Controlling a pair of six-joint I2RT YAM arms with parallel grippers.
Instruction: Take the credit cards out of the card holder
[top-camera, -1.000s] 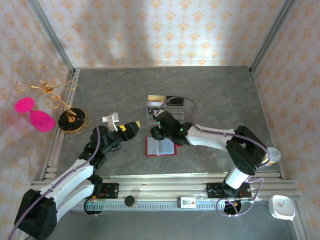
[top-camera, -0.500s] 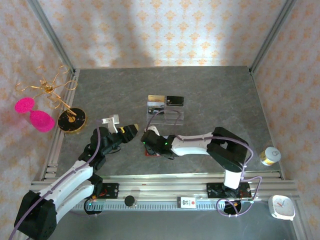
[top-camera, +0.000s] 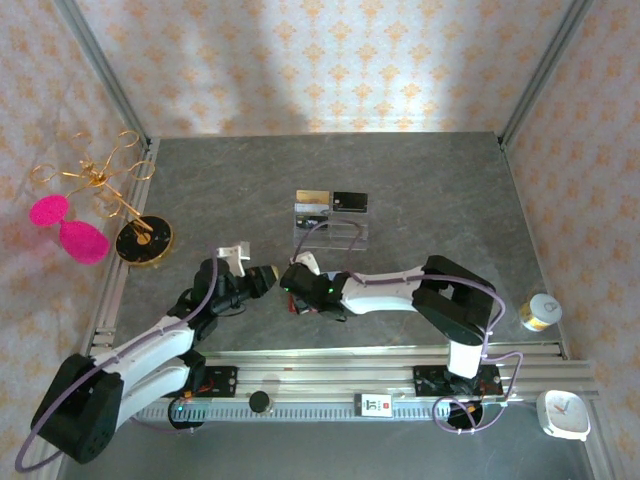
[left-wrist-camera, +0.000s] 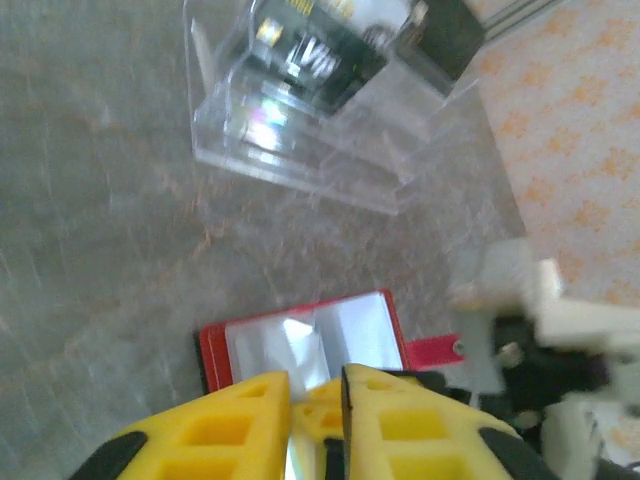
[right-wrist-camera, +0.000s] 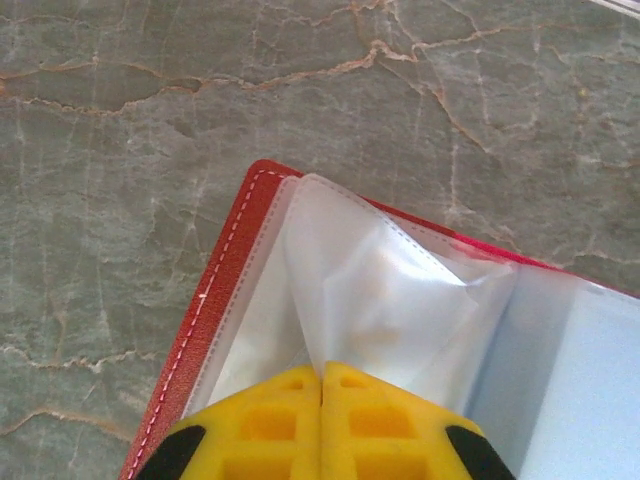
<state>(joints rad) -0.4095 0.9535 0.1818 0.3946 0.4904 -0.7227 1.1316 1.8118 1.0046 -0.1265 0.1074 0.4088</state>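
Card holder (right-wrist-camera: 375, 290) directly under right end effector (right-wrist-camera: 322, 374)

From the top camera we look down from high up, behind the arms, and see the whole table (top-camera: 430, 180). The left wrist camera sits low and close. It looks across the open wallet (left-wrist-camera: 340, 325) towards the clear stand (left-wrist-camera: 300, 150) farther back. The right wrist camera is very close and looks straight down on one wallet corner. All three views share the wallet.
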